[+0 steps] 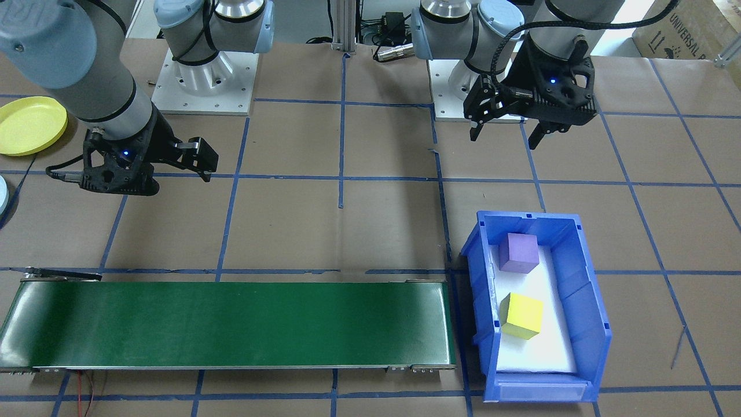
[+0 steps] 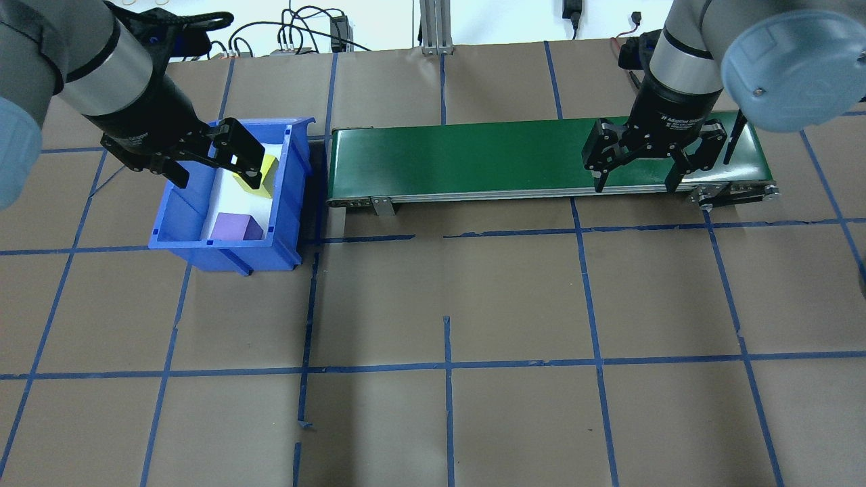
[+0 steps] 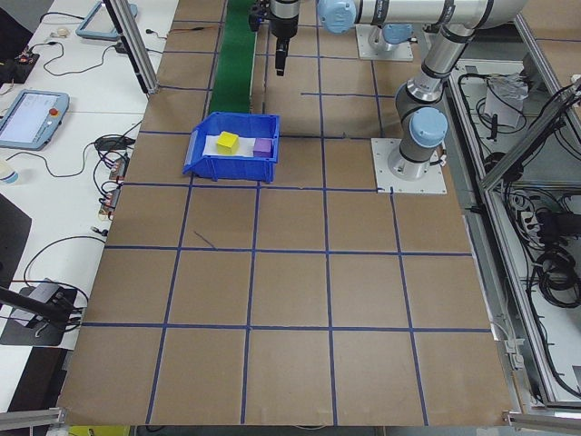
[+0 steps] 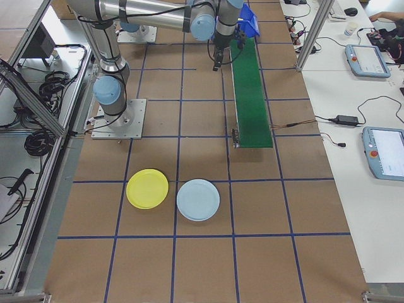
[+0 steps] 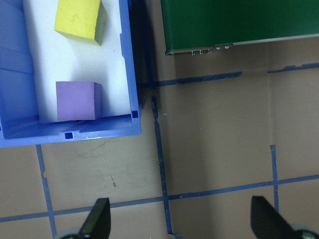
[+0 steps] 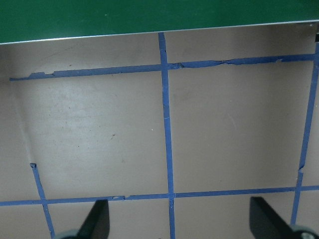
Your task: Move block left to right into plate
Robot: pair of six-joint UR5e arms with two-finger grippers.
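Observation:
Two blocks lie in a blue bin: a purple block toward the robot and a yellow block behind it. My left gripper hangs open and empty above the bare table just off the bin's robot-side corner. Its wrist view shows the purple block and the yellow block ahead of the open fingertips. My right gripper is open and empty over the bare table on my side of the green conveyor. The yellow plate sits on the table at the robot's far right, also seen as the yellow plate.
The conveyor runs across the table from beside the bin toward the robot's right. A light blue plate lies next to the yellow one. Blue tape lines grid the brown table. A desk with tablets and cables runs along the table's far side.

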